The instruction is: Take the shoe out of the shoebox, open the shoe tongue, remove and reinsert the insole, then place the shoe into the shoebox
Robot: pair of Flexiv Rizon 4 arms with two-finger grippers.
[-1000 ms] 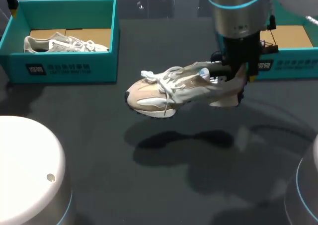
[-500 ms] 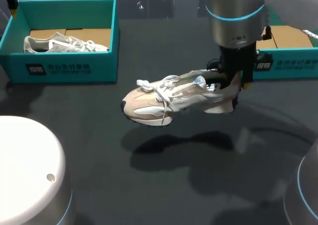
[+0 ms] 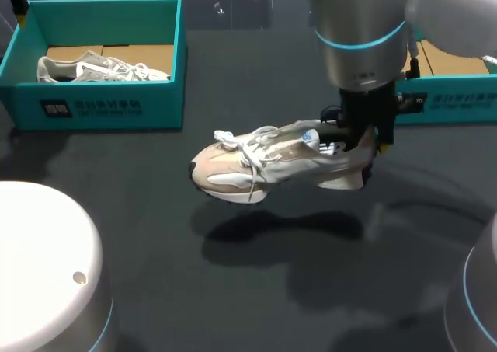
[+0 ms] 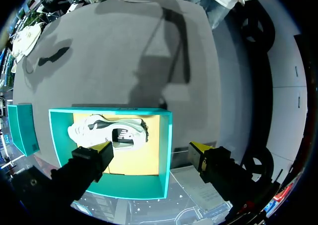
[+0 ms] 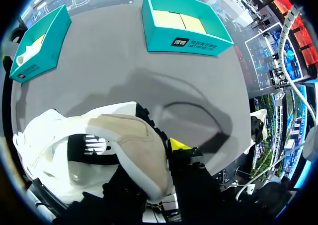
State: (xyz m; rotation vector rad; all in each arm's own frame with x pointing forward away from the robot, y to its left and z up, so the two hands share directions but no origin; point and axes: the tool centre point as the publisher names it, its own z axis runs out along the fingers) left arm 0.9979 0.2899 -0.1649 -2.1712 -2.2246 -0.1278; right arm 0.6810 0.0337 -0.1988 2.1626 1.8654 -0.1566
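Note:
A beige and white shoe [image 3: 272, 159] with white laces hangs above the dark table [image 3: 155, 235], toe pointing left. My right gripper [image 3: 363, 141] is shut on its heel. In the right wrist view the beige heel [image 5: 134, 135] fills the gap between the fingers, and one yellow fingertip [image 5: 179, 144] shows beside it. The teal shoebox [image 3: 458, 72] at the back right shows only its cardboard floor. My left gripper [image 4: 151, 153] stands open above the back-left teal box [image 4: 166, 150], holding nothing. One of its yellow fingertips [image 3: 19, 6] shows by that box's far corner.
The back-left teal box [image 3: 101, 95] holds a second grey-white shoe [image 3: 101, 68]. Both boxes show ahead of the right gripper: the empty box [image 5: 184, 29] and the other box [image 5: 39, 43]. White arm bases stand at the front left [image 3: 46, 274] and front right [image 3: 477, 290].
My right arm has carried the shoe a little to the left, away from the right box, and slightly lower in the view. The left gripper has kept still.

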